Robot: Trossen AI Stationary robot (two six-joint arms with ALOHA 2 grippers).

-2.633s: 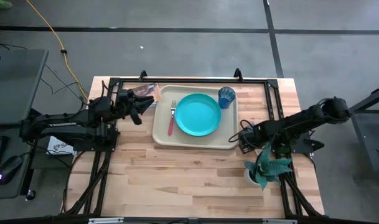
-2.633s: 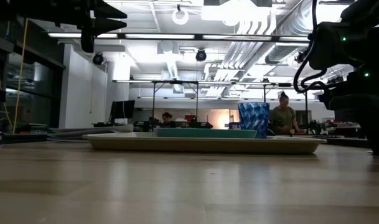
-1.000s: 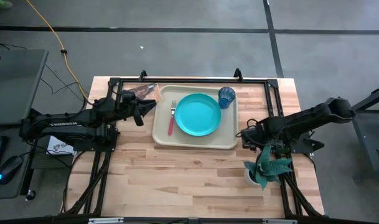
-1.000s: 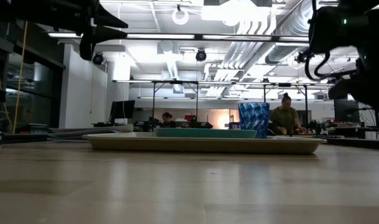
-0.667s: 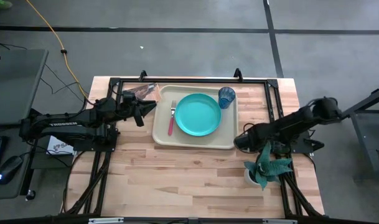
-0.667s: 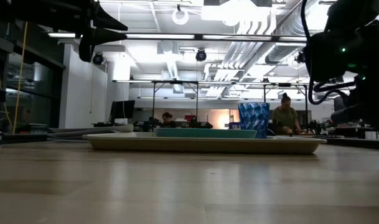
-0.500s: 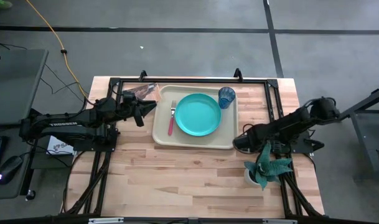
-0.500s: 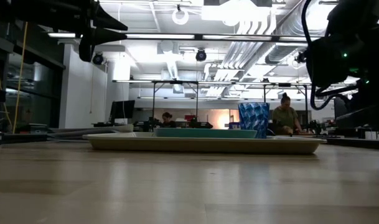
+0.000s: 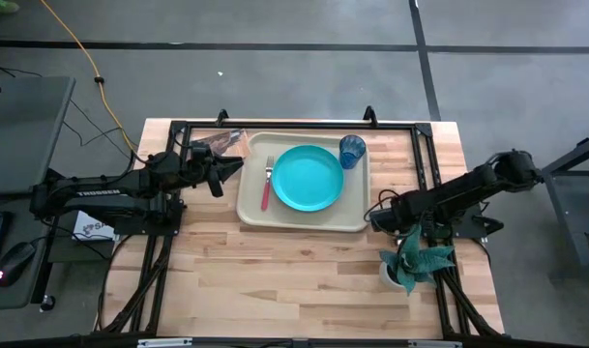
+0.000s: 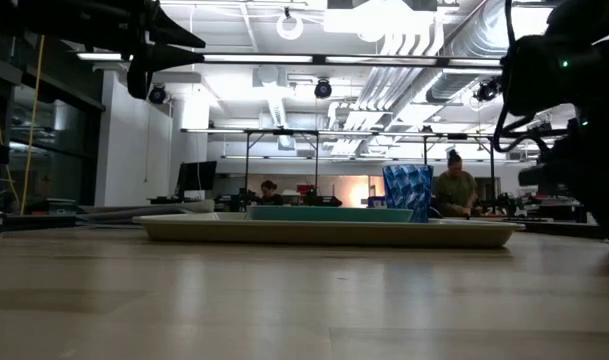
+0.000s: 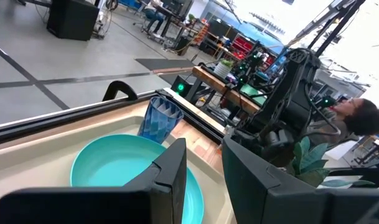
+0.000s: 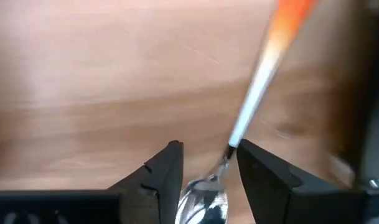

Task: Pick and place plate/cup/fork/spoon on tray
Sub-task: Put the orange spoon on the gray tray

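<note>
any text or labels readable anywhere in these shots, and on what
"TROSSEN": white lettering along the left arm, high view.
White card or label by the left arm's base: dark print, too small to read.
Brown printed booklet beside the tray: print too small to read.
Nothing else legible; plate, cup and fork are unmarked.

I see the beige tray [image 9: 304,217] at centre frame in the high view, holding the turquoise plate [image 9: 308,178], the red-handled fork [image 9: 268,183] to its left, and the blue cup [image 9: 352,151] upright at its upper right. The orange-handled spoon [image 12: 251,118] lies on bare wood.
</note>
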